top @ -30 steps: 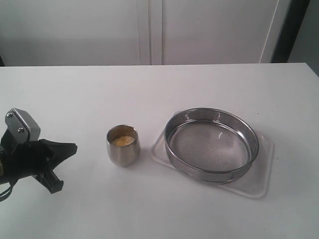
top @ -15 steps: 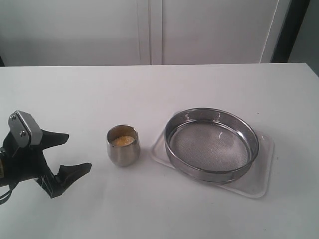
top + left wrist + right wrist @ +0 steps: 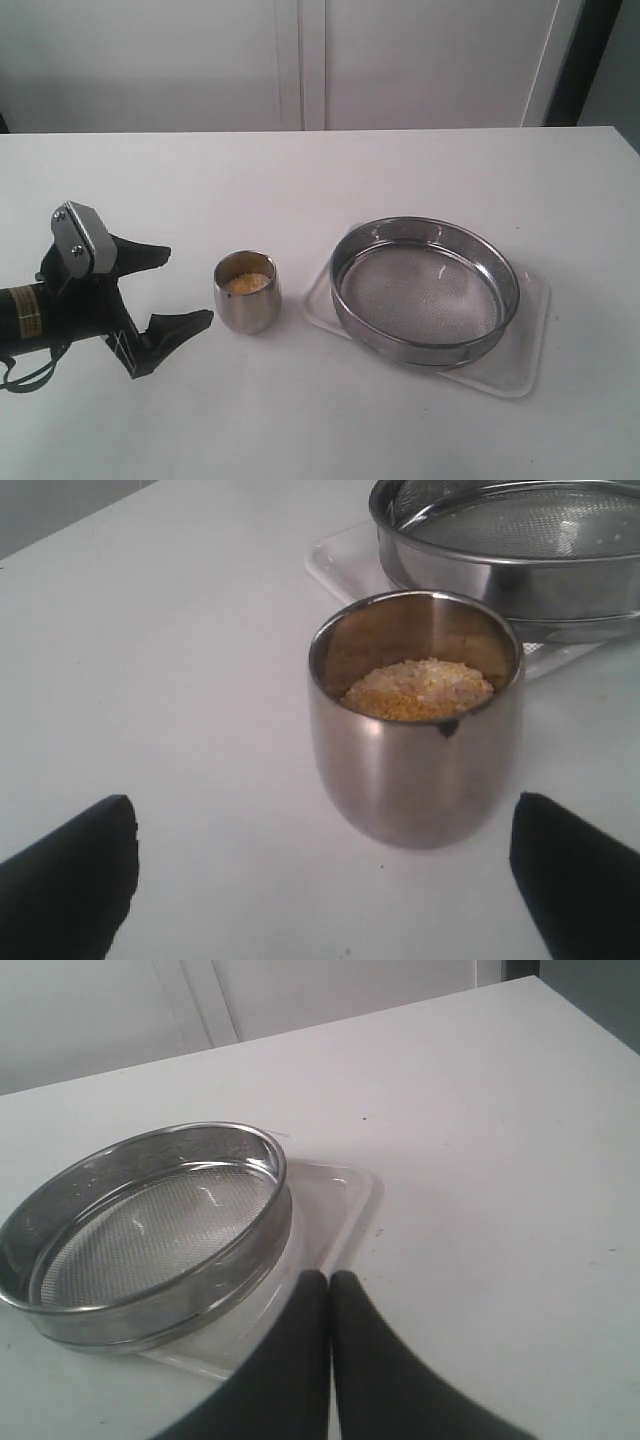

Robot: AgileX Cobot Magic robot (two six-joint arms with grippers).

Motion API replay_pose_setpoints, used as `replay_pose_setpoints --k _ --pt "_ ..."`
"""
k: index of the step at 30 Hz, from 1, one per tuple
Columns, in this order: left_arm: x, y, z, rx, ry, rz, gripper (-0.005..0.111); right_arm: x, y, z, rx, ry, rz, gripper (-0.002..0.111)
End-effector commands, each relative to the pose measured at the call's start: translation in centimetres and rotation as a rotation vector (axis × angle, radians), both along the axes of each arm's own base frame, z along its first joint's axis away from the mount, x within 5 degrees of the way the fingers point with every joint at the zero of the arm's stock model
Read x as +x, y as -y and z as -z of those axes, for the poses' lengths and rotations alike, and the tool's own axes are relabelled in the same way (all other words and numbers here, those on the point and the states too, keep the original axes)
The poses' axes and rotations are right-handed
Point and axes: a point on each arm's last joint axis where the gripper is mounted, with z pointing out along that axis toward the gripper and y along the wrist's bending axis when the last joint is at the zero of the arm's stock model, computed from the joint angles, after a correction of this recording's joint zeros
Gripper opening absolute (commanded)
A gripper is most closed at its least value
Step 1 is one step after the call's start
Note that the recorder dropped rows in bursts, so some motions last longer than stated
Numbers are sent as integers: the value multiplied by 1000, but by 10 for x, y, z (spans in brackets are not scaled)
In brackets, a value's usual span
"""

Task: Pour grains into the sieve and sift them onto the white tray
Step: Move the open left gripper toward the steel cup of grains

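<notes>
Jaws of the left gripper (image 3: 188, 287) stand spread wide and hold nothing. The steel cup (image 3: 415, 770) sits upright on the table (image 3: 300, 180) just ahead of the gap between them, untouched. The grains (image 3: 420, 688), yellow mixed with pale, lie inside it. Beyond the cup rests the sieve (image 3: 520, 580), set on the white tray (image 3: 335, 560). The right gripper (image 3: 330, 1282) has its jaws pressed together on nothing — the tray's edge lies just past its tips.

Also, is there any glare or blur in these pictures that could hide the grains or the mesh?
Exterior view: soft even light, faint shadows under the cup and sieve. Left wrist view: pale reflections on the cup wall, grains sharp. Right wrist view: the shut right gripper is dark and soft-edged near the lens; mesh readable.
</notes>
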Motion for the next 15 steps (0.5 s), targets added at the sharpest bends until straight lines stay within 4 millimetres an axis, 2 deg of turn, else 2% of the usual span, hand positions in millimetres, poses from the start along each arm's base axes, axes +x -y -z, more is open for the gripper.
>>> replay_pose_setpoints --k 1,5,15 --pt "3 12 7 -20 -39 27 105 0 0 1 4 11 3 0" --pt "9 24 10 -26 -35 51 105 0 0 1 4 11 3 0" --pt "24 37 17 -48 -50 65 105 0 0 1 4 11 3 0"
